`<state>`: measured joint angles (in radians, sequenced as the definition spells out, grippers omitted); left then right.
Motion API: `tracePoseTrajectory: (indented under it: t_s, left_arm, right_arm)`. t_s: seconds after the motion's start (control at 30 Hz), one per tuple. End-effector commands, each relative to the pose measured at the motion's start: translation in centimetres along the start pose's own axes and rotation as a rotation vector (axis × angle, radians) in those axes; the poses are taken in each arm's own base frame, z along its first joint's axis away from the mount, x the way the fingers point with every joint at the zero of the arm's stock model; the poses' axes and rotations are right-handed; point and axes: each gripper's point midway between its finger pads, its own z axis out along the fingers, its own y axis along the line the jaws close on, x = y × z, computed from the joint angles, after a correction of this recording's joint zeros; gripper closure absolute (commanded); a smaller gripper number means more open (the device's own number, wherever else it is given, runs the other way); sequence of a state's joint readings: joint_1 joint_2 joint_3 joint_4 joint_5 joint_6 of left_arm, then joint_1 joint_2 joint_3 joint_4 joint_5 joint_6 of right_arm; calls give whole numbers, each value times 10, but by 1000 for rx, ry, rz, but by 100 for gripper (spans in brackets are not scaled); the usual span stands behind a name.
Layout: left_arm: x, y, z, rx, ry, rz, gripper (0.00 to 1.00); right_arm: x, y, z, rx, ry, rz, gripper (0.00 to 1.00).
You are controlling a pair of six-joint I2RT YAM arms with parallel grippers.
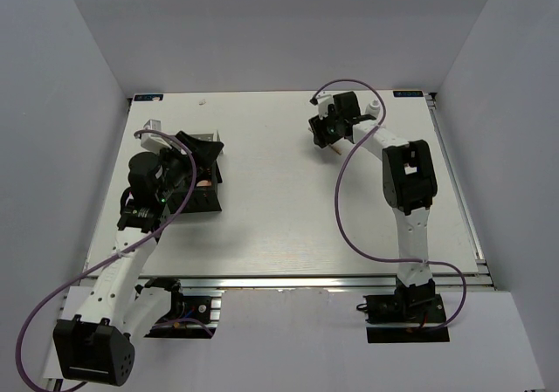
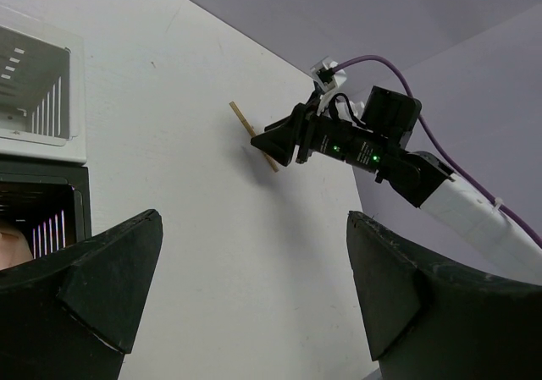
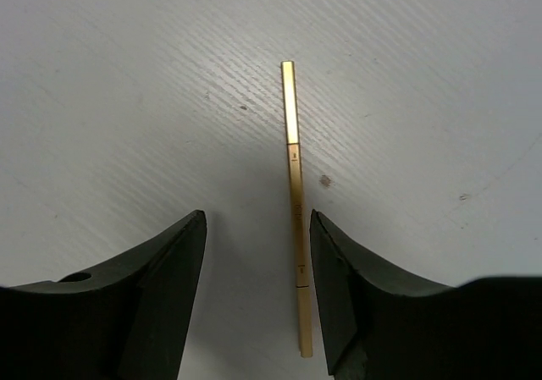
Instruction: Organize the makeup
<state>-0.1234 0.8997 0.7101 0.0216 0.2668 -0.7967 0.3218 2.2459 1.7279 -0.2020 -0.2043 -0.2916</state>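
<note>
Now, wooden stick (image 3: 295, 202): flat on table (image 3: 127, 75), long axis top-to-bottom of frame, off-centre toward frame right.
Right gripper (image 3: 257, 228): spread, straddling it.
Left gripper (image 2: 254, 219): spread, well apart; right arm nearer.

Golden-tan stick (image 3: 294, 168); black right claw (image 3: 257, 223); white, faintly streaked table (image 3: 127, 75)

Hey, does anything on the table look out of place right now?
Yes: one thin wooden stick lies alone on the bare table, far from the black organizer on the other side. The open right gripper hangs over it, but the stick sits off-centre between the jaws. Nothing looks spilled or damaged.
</note>
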Motion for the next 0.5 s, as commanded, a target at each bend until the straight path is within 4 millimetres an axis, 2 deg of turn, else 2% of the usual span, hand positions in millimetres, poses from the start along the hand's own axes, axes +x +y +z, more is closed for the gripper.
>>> tracePoseTrajectory:
  t_s: [0.0,0.13,0.33,0.47]
  left_arm:
    - [0,-5,-5,18,-6,-2,2]
    - [1,-4,-5,17,-5,-6,2]
    - [1,-7,-2,31,1,-22,2]
    - [0,-14,-1,61,5,-39,2]
  right_arm:
    - [-11,-20,2,57,-21,-10,42]
    - [-4,-20,4,44,-9,-21,45]
    - [18,-19,12,4,47,-14,52]
    - [27,-19,14,-14,70,-5,59]
